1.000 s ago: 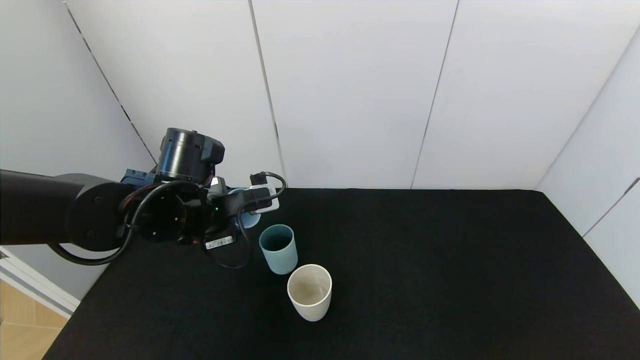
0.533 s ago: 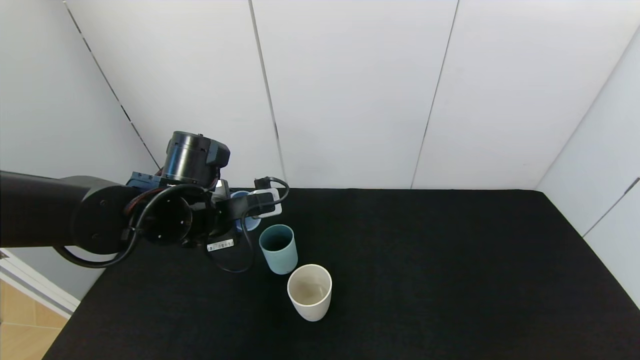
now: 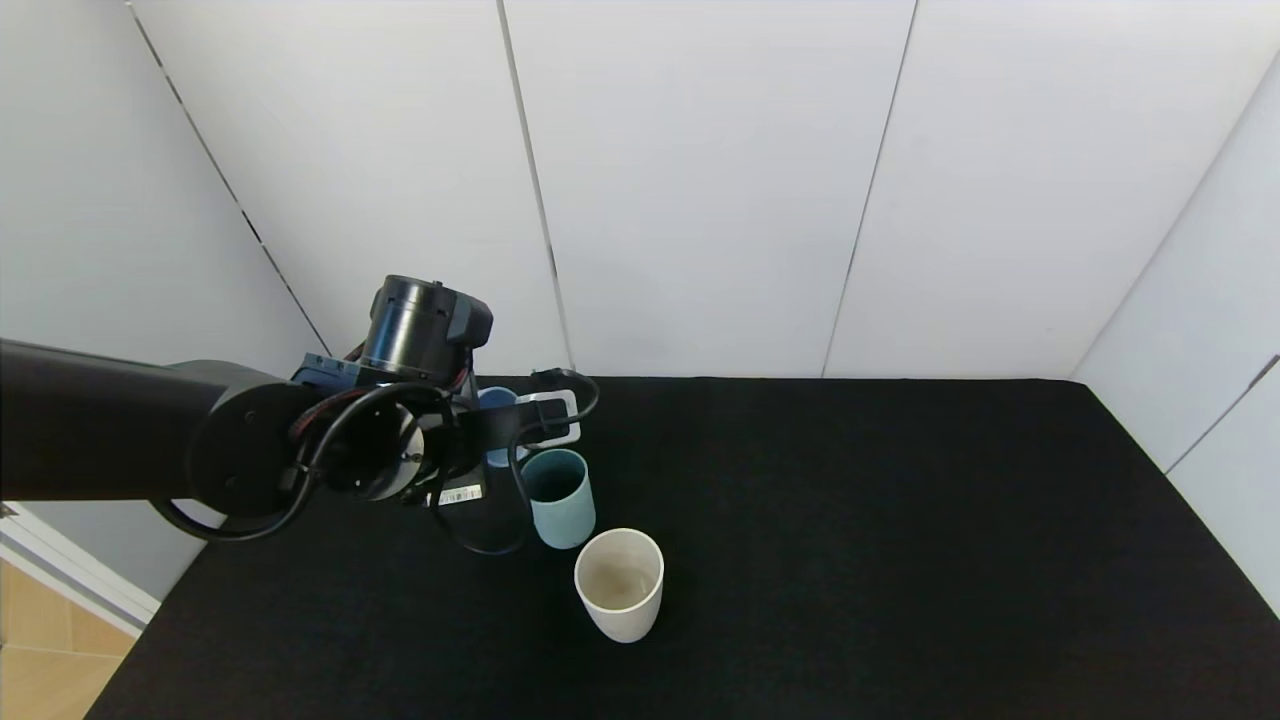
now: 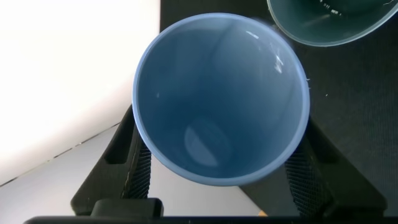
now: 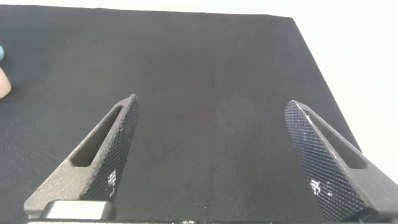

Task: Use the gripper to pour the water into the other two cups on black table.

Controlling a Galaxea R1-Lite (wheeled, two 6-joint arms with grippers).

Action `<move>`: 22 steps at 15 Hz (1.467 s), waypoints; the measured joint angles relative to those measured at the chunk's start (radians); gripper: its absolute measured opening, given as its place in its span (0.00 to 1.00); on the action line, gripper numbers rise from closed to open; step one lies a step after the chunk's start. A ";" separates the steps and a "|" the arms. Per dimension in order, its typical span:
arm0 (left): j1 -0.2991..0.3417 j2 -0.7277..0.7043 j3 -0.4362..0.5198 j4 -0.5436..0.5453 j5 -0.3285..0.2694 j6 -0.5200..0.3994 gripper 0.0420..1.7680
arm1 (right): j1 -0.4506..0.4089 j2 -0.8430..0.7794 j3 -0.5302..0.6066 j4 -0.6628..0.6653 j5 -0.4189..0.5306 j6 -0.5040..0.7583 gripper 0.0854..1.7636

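My left gripper (image 3: 503,428) is shut on the light blue tumbler (image 3: 497,401) and holds it above the black table (image 3: 900,560), close behind the teal-green cup (image 3: 558,498). In the left wrist view the black fingers (image 4: 134,171) press both sides of the blue tumbler (image 4: 221,99), whose open mouth faces the camera. The teal cup's rim (image 4: 323,28) lies just beyond the tumbler's. The cream-white cup (image 3: 620,585) stands upright in front of the teal one. My right gripper (image 5: 211,106) is open and empty over bare table, out of the head view.
White wall panels (image 3: 700,180) rise behind the table and along its right side. The table's left edge (image 3: 150,620) drops to a wooden floor. A sliver of the cream cup (image 5: 2,83) shows at the edge of the right wrist view.
My left arm has moved slightly to the right and down, keeping the blue tumbler close behind the teal cup. The teal and cream cups have not moved.
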 joint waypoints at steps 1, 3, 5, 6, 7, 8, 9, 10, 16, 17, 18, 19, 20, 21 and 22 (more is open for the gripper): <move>-0.003 0.004 -0.001 0.000 0.012 0.006 0.68 | 0.000 0.000 0.000 0.000 0.000 0.000 0.97; -0.006 0.011 -0.004 -0.001 0.027 0.019 0.68 | 0.000 0.000 0.000 0.000 0.000 0.000 0.97; -0.009 0.017 -0.005 -0.001 0.044 0.028 0.68 | 0.000 0.000 0.000 0.000 0.000 0.000 0.97; -0.010 0.020 -0.007 -0.003 0.056 0.037 0.68 | 0.000 0.000 0.000 0.000 0.000 0.000 0.97; -0.012 0.022 -0.009 -0.003 0.066 0.041 0.68 | 0.000 0.000 0.000 0.000 0.000 0.000 0.97; -0.013 0.024 -0.009 -0.004 0.069 0.043 0.68 | 0.000 0.000 0.000 0.000 -0.001 0.000 0.97; -0.013 0.026 -0.010 -0.004 0.070 0.047 0.68 | 0.000 0.000 0.000 0.000 0.000 0.000 0.97; -0.013 0.027 -0.011 -0.005 0.071 0.055 0.68 | 0.000 0.000 0.000 0.000 -0.001 0.000 0.97; -0.014 0.026 -0.008 -0.028 0.069 0.059 0.68 | 0.000 0.000 0.000 0.000 -0.001 0.000 0.97; -0.014 0.026 -0.006 -0.029 0.066 0.052 0.68 | 0.000 0.000 0.000 0.000 0.000 0.000 0.97; -0.014 0.024 -0.005 -0.029 0.062 0.048 0.68 | 0.000 0.000 0.000 0.000 0.000 0.000 0.97; -0.014 0.022 -0.005 -0.030 0.058 0.043 0.68 | 0.000 0.000 0.000 0.000 0.000 0.000 0.97; -0.014 0.019 -0.003 -0.030 0.053 0.040 0.68 | 0.000 0.000 0.000 0.000 0.000 0.000 0.97; -0.014 0.016 -0.003 -0.033 0.049 0.024 0.68 | 0.000 0.000 0.000 0.000 0.000 0.000 0.97; -0.014 0.013 -0.001 -0.046 0.036 -0.011 0.68 | 0.000 0.000 0.000 0.000 -0.001 0.000 0.97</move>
